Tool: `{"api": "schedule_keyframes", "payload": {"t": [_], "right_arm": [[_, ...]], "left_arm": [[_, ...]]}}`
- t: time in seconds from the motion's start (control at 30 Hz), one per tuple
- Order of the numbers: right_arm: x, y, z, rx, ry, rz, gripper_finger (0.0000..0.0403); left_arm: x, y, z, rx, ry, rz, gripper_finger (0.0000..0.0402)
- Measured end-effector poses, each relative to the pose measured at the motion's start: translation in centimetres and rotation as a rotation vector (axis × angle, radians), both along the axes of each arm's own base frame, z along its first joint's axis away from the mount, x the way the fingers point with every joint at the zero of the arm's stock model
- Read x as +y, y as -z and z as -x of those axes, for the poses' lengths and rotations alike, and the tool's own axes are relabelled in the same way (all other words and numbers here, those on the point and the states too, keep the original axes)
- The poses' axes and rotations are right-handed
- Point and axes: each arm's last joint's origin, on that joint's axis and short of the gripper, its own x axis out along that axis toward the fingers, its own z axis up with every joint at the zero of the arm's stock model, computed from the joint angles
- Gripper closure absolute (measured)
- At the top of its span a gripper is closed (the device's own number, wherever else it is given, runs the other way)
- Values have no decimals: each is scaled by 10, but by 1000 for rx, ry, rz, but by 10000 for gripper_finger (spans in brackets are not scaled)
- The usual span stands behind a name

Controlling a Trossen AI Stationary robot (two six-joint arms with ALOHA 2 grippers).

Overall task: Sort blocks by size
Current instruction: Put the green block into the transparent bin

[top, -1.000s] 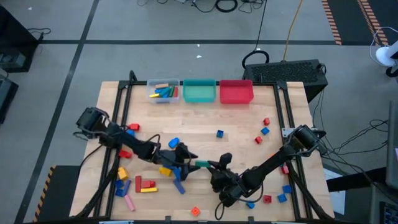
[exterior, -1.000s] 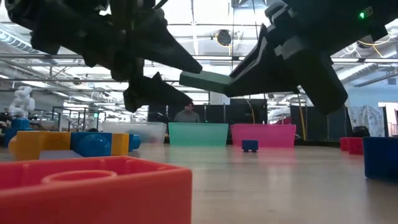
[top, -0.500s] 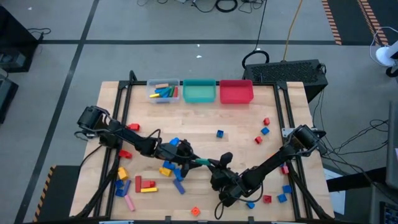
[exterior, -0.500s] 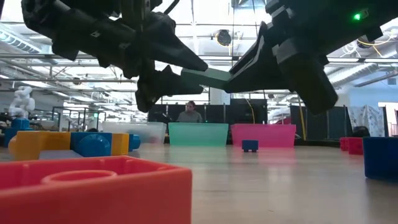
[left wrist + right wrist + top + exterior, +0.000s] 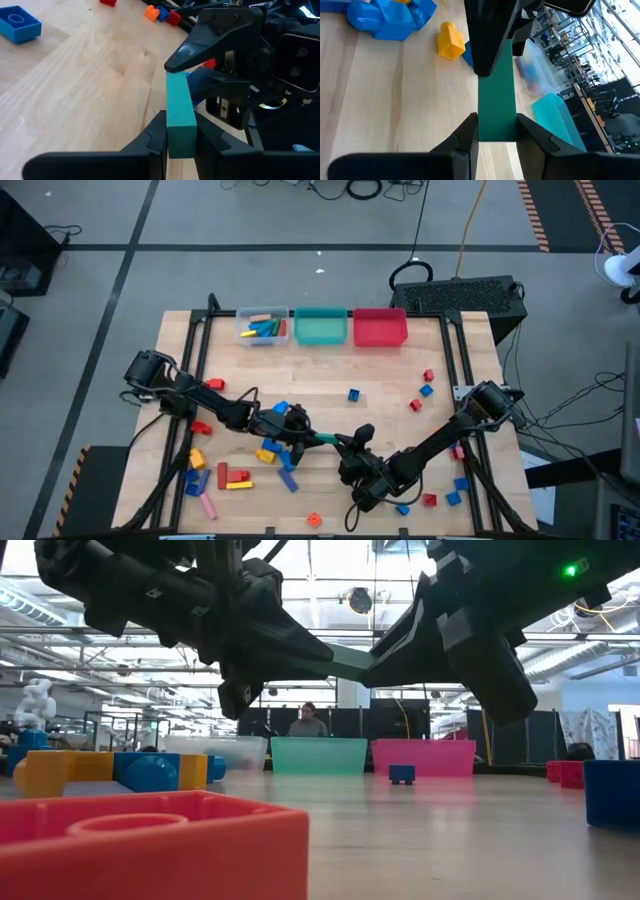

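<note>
A long green bar (image 5: 322, 441) hangs above the table's middle, between my two grippers. My left gripper (image 5: 181, 140) is shut on the bar's left end and my right gripper (image 5: 496, 132) on its right end. In the low view the bar (image 5: 345, 662) spans level between the left gripper (image 5: 300, 648) and the right gripper (image 5: 390, 655). Loose blocks lie flat on the wood: a blue and yellow cluster (image 5: 275, 452) under the left arm, and red and blue small ones (image 5: 424, 390) at the right. My left gripper pinches the bar's left end (image 5: 180, 131) between its two fingers, on the two long sides. The fingers come nearly level from the table's left and lie along the bar. The bar is clear of the table. My right gripper pinches the bar's right end (image 5: 496, 125) between its two fingers, on the two long sides. The fingers come nearly level from the table's right and lie along the bar. The bar stays level, lifted clear.
A clear bin (image 5: 263, 326) with several bars, a teal bin (image 5: 320, 326) and a red bin (image 5: 380, 327) stand in a row at the far edge. A red brick (image 5: 150, 845) lies close to the low camera. Black frame rails (image 5: 196, 350) border both sides.
My left gripper has moved a little toward the table's right, up to the bar's free end, and has shut on it. My right gripper has kept the bar in place, level and clear of the table.
</note>
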Motion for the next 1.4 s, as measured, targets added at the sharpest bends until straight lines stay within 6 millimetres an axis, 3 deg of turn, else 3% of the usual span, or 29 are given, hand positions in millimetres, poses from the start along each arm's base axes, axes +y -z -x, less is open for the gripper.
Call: {"api": "schedule_keyframes", "payload": {"t": [0.47, 0.67, 0.9, 1.13, 1.4], "right_arm": [[-2, 0, 0, -101, 67, -130, 236], [-8, 4, 6, -152, 157, -191, 227], [-12, 8, 13, -167, 221, -239, 233], [-13, 9, 14, -169, 230, -243, 233], [-13, 8, 13, -172, 229, -245, 234]], "left_arm": [[14, 0, -3, -1, -97, -32, 343], [30, -7, -4, -3, -142, -34, 343], [69, -32, 12, 90, -256, -155, 343], [118, -61, 45, 200, -476, -290, 343], [179, -63, 78, 380, -691, -336, 343]]}}
